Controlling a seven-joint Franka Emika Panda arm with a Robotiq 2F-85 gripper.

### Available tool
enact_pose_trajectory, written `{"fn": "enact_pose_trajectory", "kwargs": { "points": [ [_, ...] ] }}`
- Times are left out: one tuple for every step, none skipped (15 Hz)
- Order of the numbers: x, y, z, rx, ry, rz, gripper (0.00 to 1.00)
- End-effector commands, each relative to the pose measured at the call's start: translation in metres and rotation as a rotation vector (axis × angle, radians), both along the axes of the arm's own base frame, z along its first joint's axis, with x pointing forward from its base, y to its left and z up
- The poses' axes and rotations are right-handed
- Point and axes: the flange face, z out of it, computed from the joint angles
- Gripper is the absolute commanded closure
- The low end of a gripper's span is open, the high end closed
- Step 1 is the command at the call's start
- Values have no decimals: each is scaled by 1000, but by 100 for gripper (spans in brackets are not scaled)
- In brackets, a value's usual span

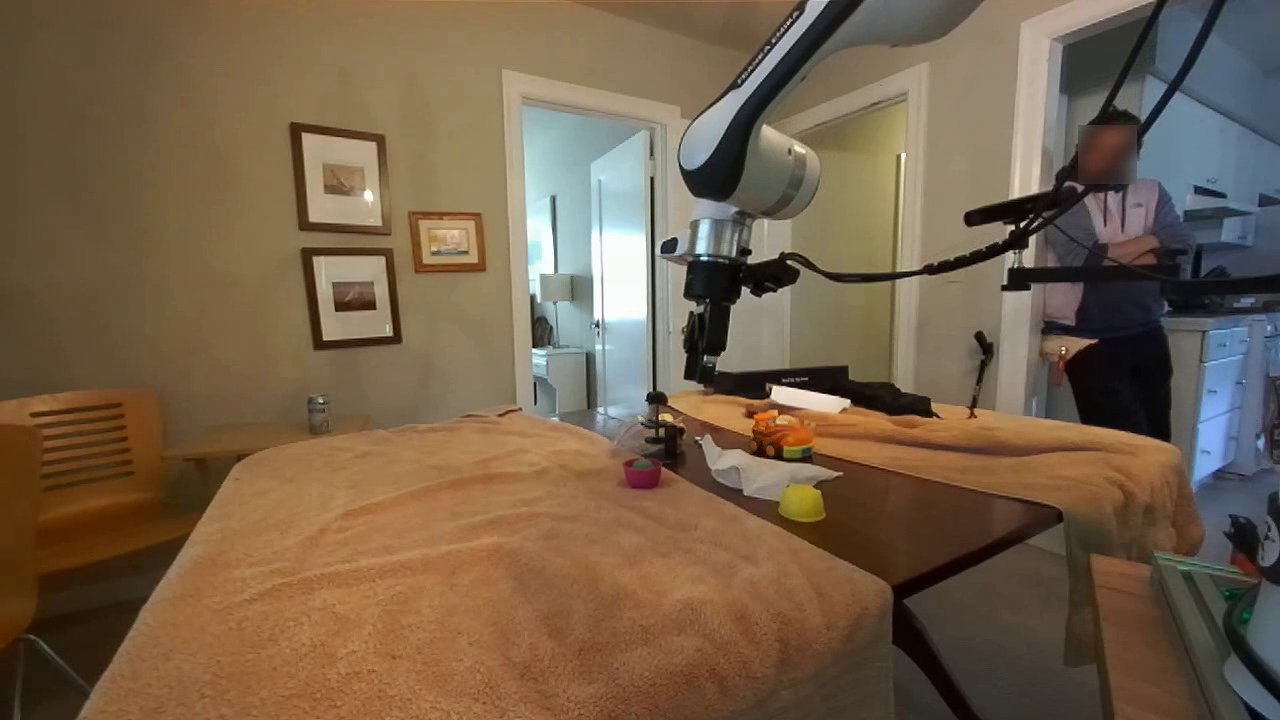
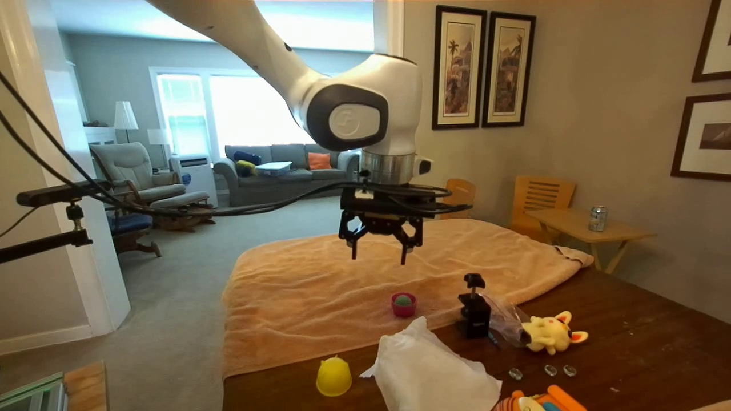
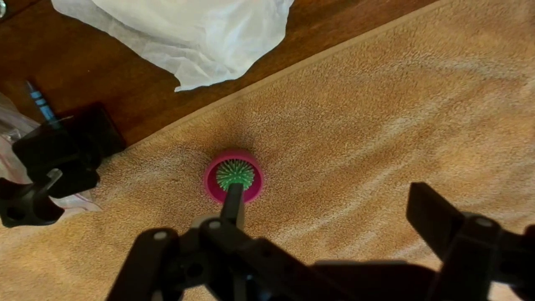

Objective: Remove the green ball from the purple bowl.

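Note:
The purple bowl [image 3: 210, 184] stands upright on the orange towel. It also shows in both exterior views [image 1: 642, 481] [image 2: 404, 312]. The green ball [image 3: 235, 171], spiky and round, sits inside the bowl. It also shows in both exterior views [image 1: 641, 464] [image 2: 403, 299]. My gripper [image 3: 326, 187] is open with nothing between its fingers. It also shows in both exterior views [image 1: 701, 381] [image 2: 378, 260], hanging well above the table. In the wrist view the left fingertip overlaps the near part of the ball and the bowl's rim, but it is above them, not touching.
A black clamp [image 2: 475, 319] stands close to the bowl, beside a plastic bag and a plush toy [image 2: 548, 333]. A white crumpled sheet [image 2: 428, 371] and a yellow cup [image 2: 334, 378] lie on the dark table. An orange toy [image 1: 782, 436] is near the sheet.

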Motion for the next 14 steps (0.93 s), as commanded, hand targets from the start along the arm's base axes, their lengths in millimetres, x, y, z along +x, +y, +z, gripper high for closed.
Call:
{"fn": "enact_pose_trajectory", "kwargs": {
  "points": [
    [13,-5,-8,3,-7,36,0],
    [15,-6,-10,0,-5,41,0],
    [16,-7,-14,-2,0,44,0],
    [18,-7,-17,-3,3,45,0],
    [20,-8,-20,-5,8,42,0],
    [22,-8,-22,-5,11,42,0],
    [25,-9,-25,-7,13,42,0],
    [28,-9,-27,-9,15,43,0],
    [30,-9,-28,-10,16,45,2],
    [33,-9,-29,-11,17,46,6],
    [35,-9,-31,-14,19,49,4],
    [37,-9,-32,-14,19,51,2],
    [37,-7,-31,-18,26,53,1],
    [35,-4,-25,-12,31,51,0]
  ]
}}
